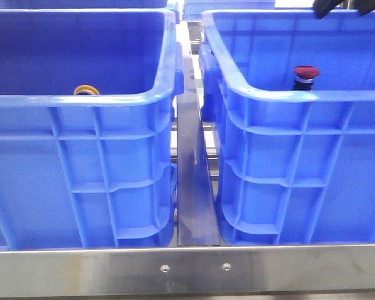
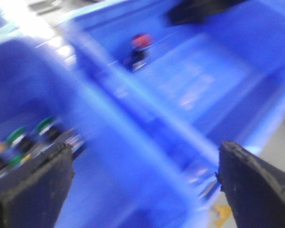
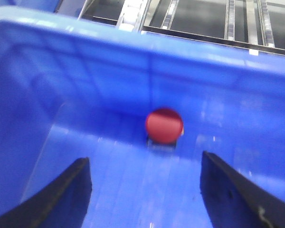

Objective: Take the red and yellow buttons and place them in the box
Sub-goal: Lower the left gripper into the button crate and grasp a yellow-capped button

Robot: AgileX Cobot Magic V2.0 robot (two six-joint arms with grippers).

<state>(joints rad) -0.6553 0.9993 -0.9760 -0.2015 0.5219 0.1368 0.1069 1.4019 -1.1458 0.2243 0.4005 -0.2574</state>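
The red button (image 1: 305, 76) stands upright on the floor of the right blue box (image 1: 312, 97), close to a wall; it also shows as the red button (image 3: 164, 125). My right gripper (image 3: 147, 194) hangs open above that box's floor, short of the button, with nothing between its fingers. Just over the near rim of the left blue crate (image 1: 81, 100) peeks the yellow button (image 1: 86, 90). My left gripper (image 2: 145, 190) is open and empty above the rims between the two crates. The left wrist view is motion-blurred.
Several green-capped buttons (image 2: 19, 137) lie in the left crate beside a yellow one. A steel rail (image 1: 194, 187) runs between the crates and a steel bar (image 1: 187, 272) crosses the front. A dark part of my right arm (image 1: 325, 7) shows at the top right.
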